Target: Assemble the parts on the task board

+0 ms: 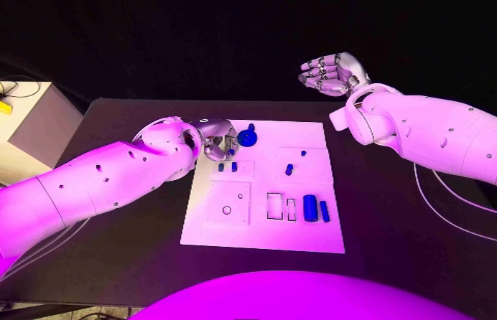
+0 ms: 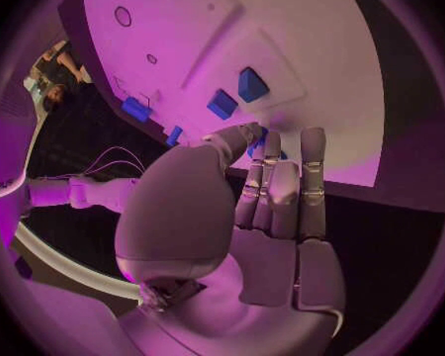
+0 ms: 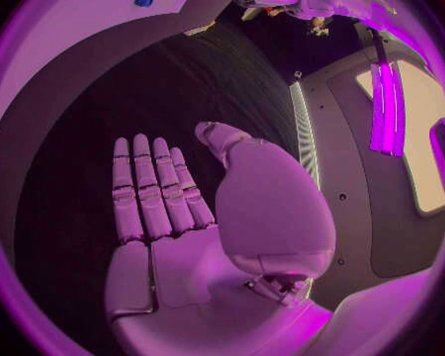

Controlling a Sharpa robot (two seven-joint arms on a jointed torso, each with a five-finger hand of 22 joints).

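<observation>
The white task board [image 1: 311, 237] lies in the middle of the black table. My left hand [image 1: 215, 145] is at the board's far left corner, thumb and fingertips part open above the board; a sliver of a blue part [image 2: 255, 141] shows between the fingertips. Two small blue pegs [image 1: 228, 166] stand just in front of the hand. Two more small blue pieces [image 1: 289, 169] sit mid-board. Two longer blue cylinders [image 1: 316, 208] lie at the near right. My right hand [image 1: 330, 72] is raised beyond the board's far right corner; its palm [image 3: 183, 245] holds nothing and its fingers are partly curled.
The board has round recesses [image 1: 226, 210] and rectangular slots [image 1: 276, 205] in its near half. A pale box [image 1: 26, 123] stands off the table's left side. A thin cable [image 1: 440, 205] trails over the table by my right arm.
</observation>
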